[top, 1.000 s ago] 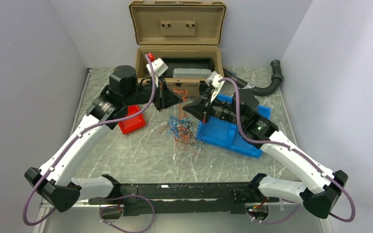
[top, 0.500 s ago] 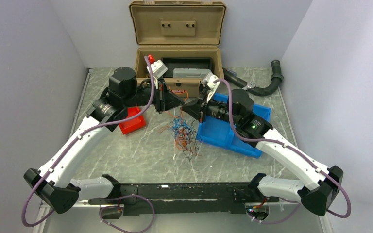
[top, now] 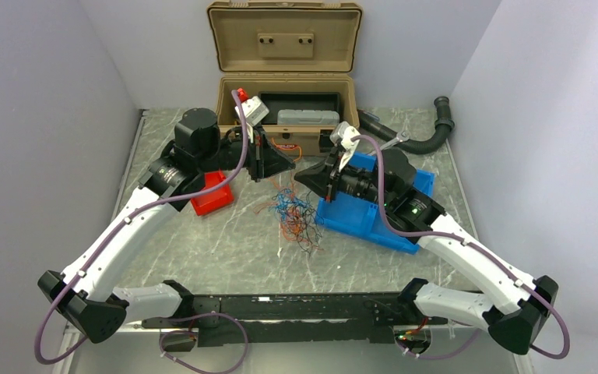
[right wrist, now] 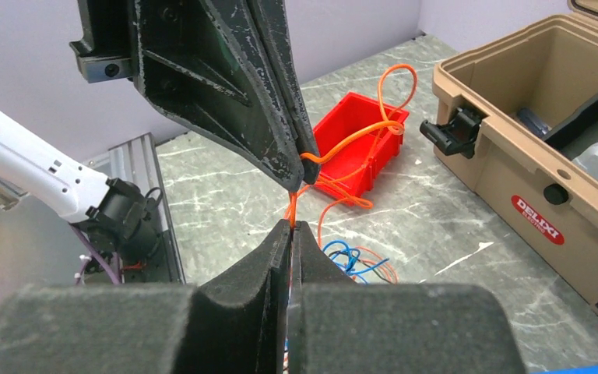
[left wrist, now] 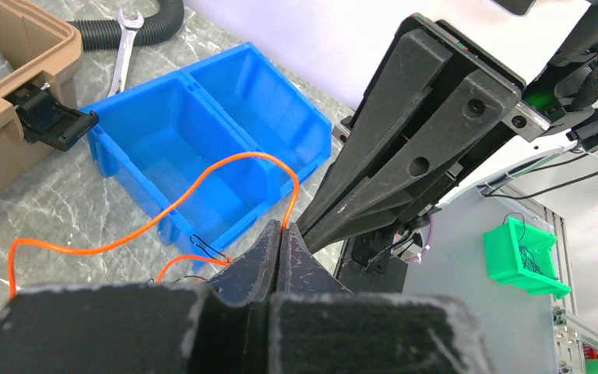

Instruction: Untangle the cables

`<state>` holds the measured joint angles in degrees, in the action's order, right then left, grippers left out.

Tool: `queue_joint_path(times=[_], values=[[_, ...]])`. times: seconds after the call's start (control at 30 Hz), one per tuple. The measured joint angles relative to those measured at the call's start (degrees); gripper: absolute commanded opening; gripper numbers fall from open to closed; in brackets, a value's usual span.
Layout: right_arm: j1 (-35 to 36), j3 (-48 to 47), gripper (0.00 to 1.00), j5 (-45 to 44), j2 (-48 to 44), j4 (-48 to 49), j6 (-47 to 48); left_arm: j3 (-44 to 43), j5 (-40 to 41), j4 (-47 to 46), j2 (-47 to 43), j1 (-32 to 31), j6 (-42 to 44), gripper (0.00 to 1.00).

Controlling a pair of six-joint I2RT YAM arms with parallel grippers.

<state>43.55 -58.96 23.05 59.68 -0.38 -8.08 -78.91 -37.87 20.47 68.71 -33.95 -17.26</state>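
Observation:
The cables [top: 296, 214] are a small tangle of thin orange, blue and black wires hanging and trailing onto the table between my two grippers. My left gripper [top: 290, 165] is shut on an orange cable [left wrist: 202, 175], which loops out from its tips [left wrist: 282, 227] over the blue bin. My right gripper [top: 299, 176] sits tip to tip with it, just to the right. Its jaws [right wrist: 292, 226] are pressed together on the same orange strand [right wrist: 296, 204], which runs up to the left gripper's fingers [right wrist: 280, 148]. More blue and orange loops [right wrist: 358, 261] lie below on the table.
A blue bin [top: 358, 214] sits under the right arm and a red bin [top: 212, 193] under the left. The open tan case [top: 284, 101] stands at the back, with a black corrugated hose [top: 428, 136] and a wrench [left wrist: 124, 39] at the back right.
The tangle was lifted partly off the table as the grippers came together. The right gripper has since drawn back slightly to the right. The left arm has barely moved.

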Motion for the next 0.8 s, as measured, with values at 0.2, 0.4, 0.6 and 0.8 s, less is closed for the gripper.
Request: queue_joint_path(times=[0.2,0.4,0.6,0.8], values=[[0.04,0.15,0.3,1.05,-0.2,0.11,0.15,0.0,-0.33,-0.11,0.0,0.0,-0.24,0.0],[0.09,0.11,0.28,1.81,1.64,1.55,0.07,0.0,-0.92,-0.48,0.0,0.0,-0.52,0.0],[0.15,-2.32,0.0,2.56,6.97,2.01,0.07,0.0,-1.36,-0.96,0.0,0.0,-0.68,0.0],[0.37,-2.56,0.0,2.14,7.04,1.95,-0.37,0.24,-1.27,-1.18,-0.24,0.0,-0.79,0.43]])
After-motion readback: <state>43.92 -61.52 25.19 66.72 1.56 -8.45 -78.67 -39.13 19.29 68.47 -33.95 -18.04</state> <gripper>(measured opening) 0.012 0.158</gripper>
